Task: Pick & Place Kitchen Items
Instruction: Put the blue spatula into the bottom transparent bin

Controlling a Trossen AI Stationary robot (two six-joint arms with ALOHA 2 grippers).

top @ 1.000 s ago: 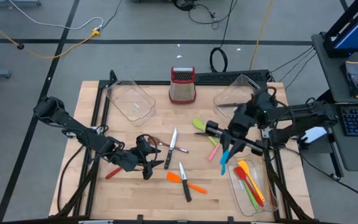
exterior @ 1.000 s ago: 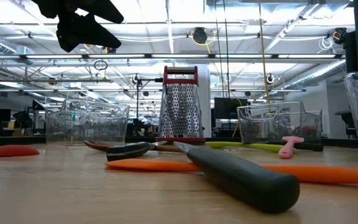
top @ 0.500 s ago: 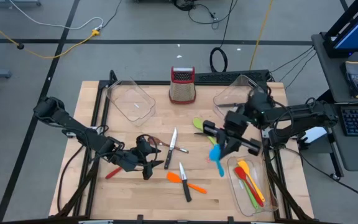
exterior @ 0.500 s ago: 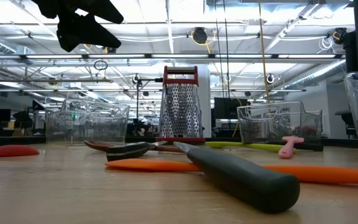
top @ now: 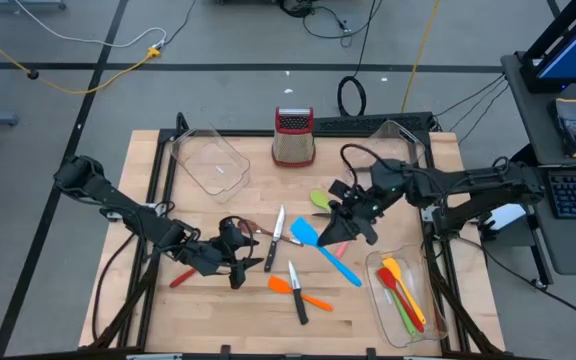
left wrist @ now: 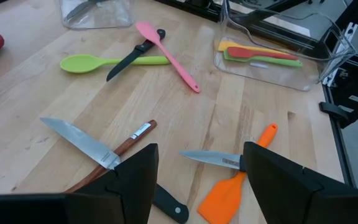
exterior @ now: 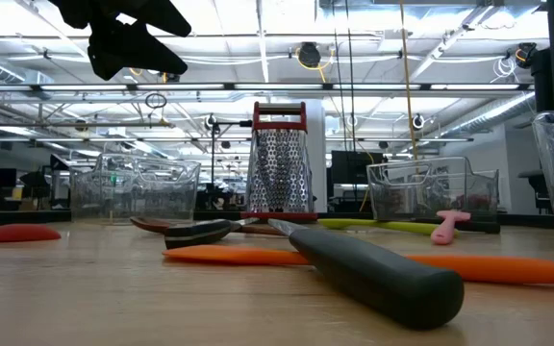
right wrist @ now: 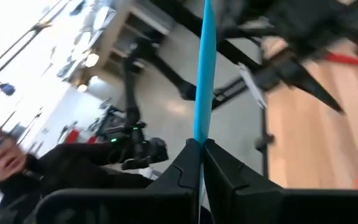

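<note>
A: Checked the left side first?

B: Did. Found the left claw (top: 238,256) spread apart and holding nothing, hovering low over the wooden surface (top: 148,150), same as a second before. Saw the red spatula (top: 181,277) lying just beside it, untouched.

A: And toward the middle?

B: Counted two black-handled knives, the bigger knife (top: 276,240) just past the left claw and the paring knife (top: 296,290) crossing the orange spatula (top: 290,288). Noted no shift in either since a second ago.

A: Spotted what changed, then?

B: Yes. Watched the right claw (top: 342,232) clamped together on the handle of the blue spatula (top: 320,248). Had seen that spatula hanging next to the filled bin (top: 436,322) a second earlier; now found it swung leftward, blade out over the middle of the surface, close to the bigger knife and well apart from the bin. Confirmed from the right wrist view: handle pinched tight between both fingers.

A: Meant what for the job?

B: Judged the blue spatula still undelivered. Took the swing for a reorienting move, not a drop. Left the yellow, red and green pieces in the bin as done, and the green spoon (top: 320,200), the knives and the loose spatulas as pending.
</note>
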